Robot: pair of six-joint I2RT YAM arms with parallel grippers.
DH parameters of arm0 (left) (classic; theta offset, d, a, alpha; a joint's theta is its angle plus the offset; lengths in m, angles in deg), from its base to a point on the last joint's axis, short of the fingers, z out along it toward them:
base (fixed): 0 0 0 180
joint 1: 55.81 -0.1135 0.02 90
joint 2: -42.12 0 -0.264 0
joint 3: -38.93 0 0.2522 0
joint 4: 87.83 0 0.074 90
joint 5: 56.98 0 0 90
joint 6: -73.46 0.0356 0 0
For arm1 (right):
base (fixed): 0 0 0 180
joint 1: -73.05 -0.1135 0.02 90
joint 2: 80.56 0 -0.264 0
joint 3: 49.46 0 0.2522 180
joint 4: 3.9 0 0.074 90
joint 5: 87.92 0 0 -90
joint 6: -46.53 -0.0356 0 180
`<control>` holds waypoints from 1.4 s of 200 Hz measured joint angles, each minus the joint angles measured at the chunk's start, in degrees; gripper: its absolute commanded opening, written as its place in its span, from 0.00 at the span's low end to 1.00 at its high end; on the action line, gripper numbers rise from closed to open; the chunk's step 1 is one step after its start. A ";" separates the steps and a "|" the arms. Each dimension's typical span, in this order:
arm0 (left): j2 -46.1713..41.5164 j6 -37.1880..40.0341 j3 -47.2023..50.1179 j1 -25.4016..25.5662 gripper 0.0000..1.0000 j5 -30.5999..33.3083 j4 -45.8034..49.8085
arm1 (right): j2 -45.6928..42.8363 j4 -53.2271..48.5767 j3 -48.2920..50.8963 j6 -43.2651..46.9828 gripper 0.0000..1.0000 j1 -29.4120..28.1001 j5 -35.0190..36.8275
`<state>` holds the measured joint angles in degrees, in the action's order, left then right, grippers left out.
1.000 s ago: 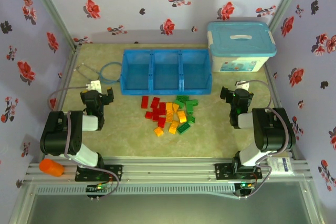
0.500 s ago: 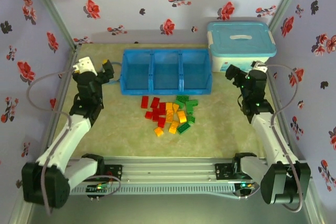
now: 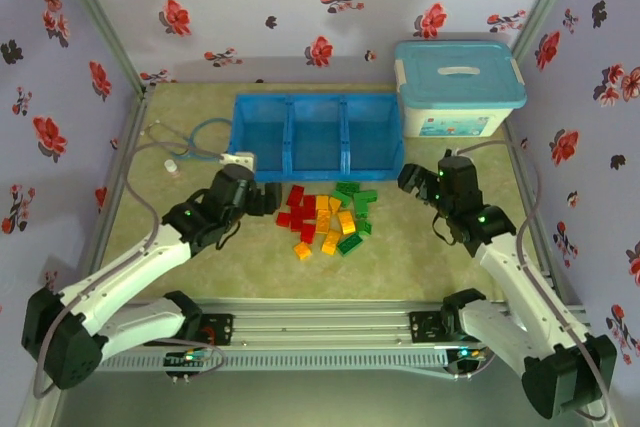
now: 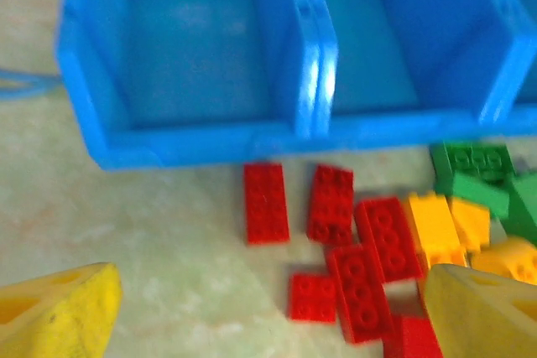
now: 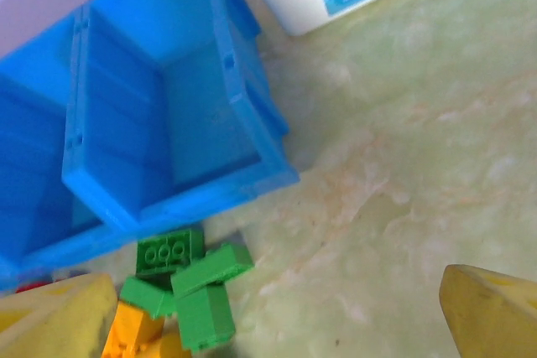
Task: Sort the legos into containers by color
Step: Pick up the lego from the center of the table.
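Now, L gripper (image 3: 265,197) is hovering wide open & empty at the red end of the legos (image 3: 325,217) lying loose just before the tray (image 3: 316,173), R gripper (image 3: 412,179) likewise nr the green end, so you're risking pinching two touching bricks at once.

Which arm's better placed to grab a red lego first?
Left. The left tool, open, hangs just beside the red legos at the pile's left edge. The right tool, also open, is on the far side, nearer the green legos.
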<state>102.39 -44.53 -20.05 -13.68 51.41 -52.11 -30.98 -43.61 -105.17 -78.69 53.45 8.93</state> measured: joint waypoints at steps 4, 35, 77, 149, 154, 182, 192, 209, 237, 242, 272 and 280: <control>0.35 -0.26 0.00 0.46 0.83 -0.22 0.61 | -0.46 -0.17 0.48 -0.44 0.99 -0.46 0.02; 2.19 -3.39 0.22 2.21 0.67 -2.08 3.13 | -1.53 -1.75 3.08 -2.36 0.99 -2.91 -0.02; 6.95 -6.16 1.38 5.01 0.65 -5.73 3.41 | -1.95 -3.06 3.85 -4.04 0.96 -5.79 -0.02; 13.57 -7.52 1.07 -1.81 0.57 -7.45 1.62 | -4.07 -2.60 7.58 -6.88 0.91 -9.60 -0.02; 14.82 -7.28 0.28 -2.45 0.56 -7.63 1.55 | -4.07 -2.56 7.58 -6.91 0.91 -9.73 -0.02; 22.49 -5.31 -4.92 -4.72 0.56 -8.48 0.26 | -4.13 -2.60 7.58 -7.02 0.91 -10.05 0.00; 24.59 -4.59 -6.32 -5.20 0.56 -8.63 -0.52 | -4.26 -2.62 7.58 -7.04 0.90 -10.08 -0.02; 27.61 -3.76 -8.41 -5.86 0.55 -8.94 -1.16 | -4.59 -2.62 7.58 -7.04 0.90 -10.10 0.00; 31.82 -2.69 -11.15 -6.78 0.54 -9.05 -1.81 | -5.05 -2.62 7.58 -7.04 0.90 -10.10 -0.02; 32.52 -2.54 -11.54 -6.91 0.53 -9.03 -1.84 | -5.14 -2.60 7.58 -7.04 0.90 -10.10 -0.02; 35.67 -1.60 -12.85 -7.32 0.50 -9.03 -2.25 | -5.62 -2.62 7.58 -7.02 0.90 -10.10 0.00; 36.35 -1.42 -13.07 -7.39 0.50 -9.05 -2.25 | -5.68 -2.62 7.58 -7.02 0.90 -10.10 0.00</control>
<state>138.74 -45.95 -33.12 -21.07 42.37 -54.36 -36.66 -46.23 -97.59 -85.70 43.35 8.93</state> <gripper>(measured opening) 0.506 0.900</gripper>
